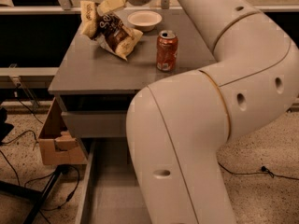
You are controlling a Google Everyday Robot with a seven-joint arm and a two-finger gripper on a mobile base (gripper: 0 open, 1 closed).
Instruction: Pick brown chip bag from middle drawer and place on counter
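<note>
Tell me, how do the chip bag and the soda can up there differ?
The brown chip bag lies crumpled and slanted; the soda can stands upright. The bag is dark brown with tan ends; the can is orange. The gripper is at the bag's top end, away from the can. Both rest on the counter.

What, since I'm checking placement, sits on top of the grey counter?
Crinkled brown chip bag, white bowl, orange soda can; gripper at the bag's top end. The cream arm covers the counter's right front corner.
</note>
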